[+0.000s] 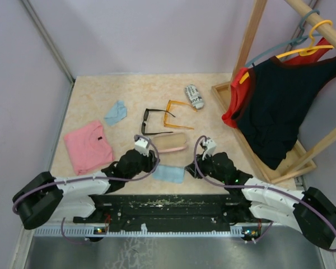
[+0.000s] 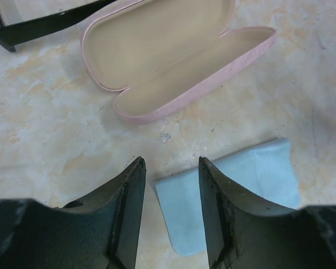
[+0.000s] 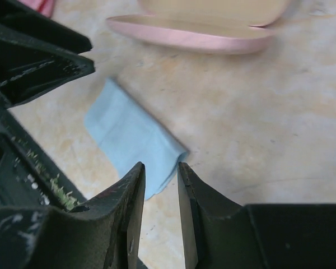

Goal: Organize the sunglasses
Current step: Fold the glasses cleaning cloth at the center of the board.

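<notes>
Only the overhead view showed both pairs: the black sunglasses (image 1: 145, 120) and orange sunglasses (image 1: 167, 115) lay beyond the open pink case (image 1: 171, 141), beside a printed case (image 1: 194, 96) with unreadable lettering. The left wrist showed the left gripper (image 2: 171, 162) parted, empty, over a blue cloth (image 2: 252, 174). The right wrist showed the right gripper (image 3: 161, 165) narrowly parted, also empty.

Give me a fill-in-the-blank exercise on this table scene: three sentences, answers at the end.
1. The pink case lies ___, with nothing inside it.
2. The cloth nearest that case is light ___.
3. In the top view, the black sunglasses lie to the ___ of the orange sunglasses.

Missing words: open; blue; left.
</notes>
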`<action>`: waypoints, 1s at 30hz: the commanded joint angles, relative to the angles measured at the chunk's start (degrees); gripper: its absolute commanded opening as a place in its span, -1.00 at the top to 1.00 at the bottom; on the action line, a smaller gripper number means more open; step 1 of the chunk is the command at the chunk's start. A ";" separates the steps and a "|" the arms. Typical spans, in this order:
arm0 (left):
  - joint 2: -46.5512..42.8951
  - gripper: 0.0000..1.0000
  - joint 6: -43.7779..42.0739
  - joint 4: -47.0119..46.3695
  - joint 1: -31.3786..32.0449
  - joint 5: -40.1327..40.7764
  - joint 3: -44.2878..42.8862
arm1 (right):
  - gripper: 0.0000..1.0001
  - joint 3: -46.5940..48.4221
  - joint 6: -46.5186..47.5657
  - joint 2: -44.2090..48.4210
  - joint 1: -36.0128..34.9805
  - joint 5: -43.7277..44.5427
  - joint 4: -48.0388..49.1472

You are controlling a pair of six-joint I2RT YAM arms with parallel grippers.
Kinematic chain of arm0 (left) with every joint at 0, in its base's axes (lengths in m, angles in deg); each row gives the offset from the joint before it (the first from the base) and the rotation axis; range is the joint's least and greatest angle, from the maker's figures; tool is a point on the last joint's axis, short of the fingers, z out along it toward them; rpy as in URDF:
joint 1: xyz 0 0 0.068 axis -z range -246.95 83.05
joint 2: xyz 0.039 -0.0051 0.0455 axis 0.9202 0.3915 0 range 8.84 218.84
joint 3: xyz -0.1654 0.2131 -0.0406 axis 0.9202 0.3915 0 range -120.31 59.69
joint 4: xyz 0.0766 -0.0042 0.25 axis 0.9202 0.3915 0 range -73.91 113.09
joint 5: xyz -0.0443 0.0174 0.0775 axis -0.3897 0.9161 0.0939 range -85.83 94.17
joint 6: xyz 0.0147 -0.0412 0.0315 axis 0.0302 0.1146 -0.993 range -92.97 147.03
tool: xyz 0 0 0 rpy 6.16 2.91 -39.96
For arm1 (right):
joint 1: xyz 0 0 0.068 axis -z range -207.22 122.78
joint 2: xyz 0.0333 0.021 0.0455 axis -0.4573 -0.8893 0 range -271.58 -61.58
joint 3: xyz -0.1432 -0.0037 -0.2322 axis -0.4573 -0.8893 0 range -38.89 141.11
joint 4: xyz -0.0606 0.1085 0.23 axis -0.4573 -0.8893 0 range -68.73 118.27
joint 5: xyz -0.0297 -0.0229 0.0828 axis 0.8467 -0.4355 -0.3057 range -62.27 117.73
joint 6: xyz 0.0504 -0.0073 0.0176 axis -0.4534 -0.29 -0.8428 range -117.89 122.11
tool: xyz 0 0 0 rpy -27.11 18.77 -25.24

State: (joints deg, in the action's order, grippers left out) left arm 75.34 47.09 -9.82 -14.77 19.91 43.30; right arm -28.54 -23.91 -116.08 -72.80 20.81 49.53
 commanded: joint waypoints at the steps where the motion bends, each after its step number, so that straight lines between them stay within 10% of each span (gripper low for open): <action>1: 5.11 0.04 4.65 8.95 -2.71 -2.94 -6.30 | 0.38 4.73 -8.28 3.53 0.05 16.64 -14.08; 30: 2.68 -0.06 3.85 16.45 -8.03 -12.46 -7.82 | 0.15 20.28 -8.95 -14.37 -3.83 12.04 -24.05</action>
State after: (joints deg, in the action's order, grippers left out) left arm 78.73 51.30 7.55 -22.36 8.55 35.02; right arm -12.68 -34.75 -127.95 -74.90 33.24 24.33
